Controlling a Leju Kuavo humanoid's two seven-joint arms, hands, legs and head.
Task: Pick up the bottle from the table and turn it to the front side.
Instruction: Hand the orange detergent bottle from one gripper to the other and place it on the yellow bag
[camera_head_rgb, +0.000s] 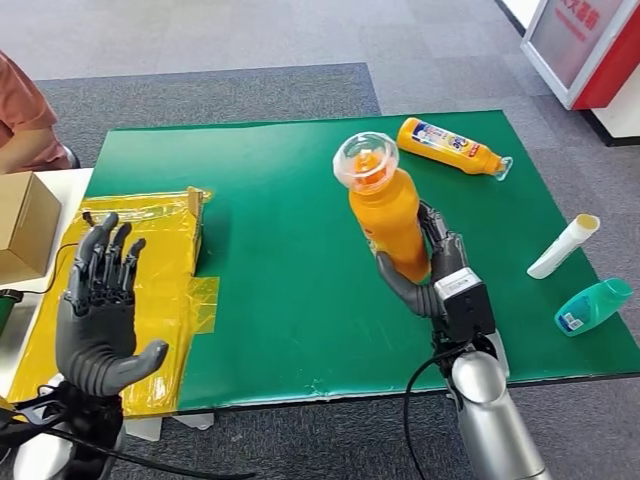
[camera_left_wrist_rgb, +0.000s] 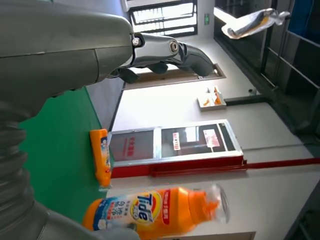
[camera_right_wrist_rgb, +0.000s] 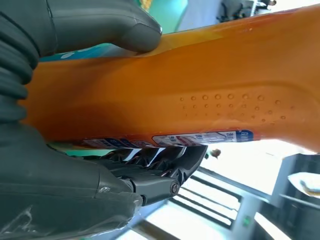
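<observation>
Orange bottle (camera_head_rgb: 386, 215) gripped upright in the right hand (camera_head_rgb: 434, 272) above the green mat (camera_head_rgb: 287, 260), clear cap uppermost, left hand (camera_head_rgb: 102, 310) held apart, fingers spread, nothing grasped

Four plastic bottles, one box, one covering.
Two orange plastic detergent bottles (camera_head_rgb: 385, 210) (camera_head_rgb: 451, 146), one white tube-shaped bottle (camera_head_rgb: 563, 246), one teal bottle (camera_head_rgb: 593, 306), one brown cardboard box (camera_head_rgb: 24, 226), one yellow plastic covering (camera_head_rgb: 162, 270).

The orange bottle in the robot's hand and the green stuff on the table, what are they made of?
The orange bottle, held by the right hand, looks like smooth, slightly glossy plastic: light glints off it, small raised dots are moulded into its side, and its cap is see-through. The green table cover looks like a matte rubbery or vinyl mat, flat with a thin edge; which one is unclear.
</observation>
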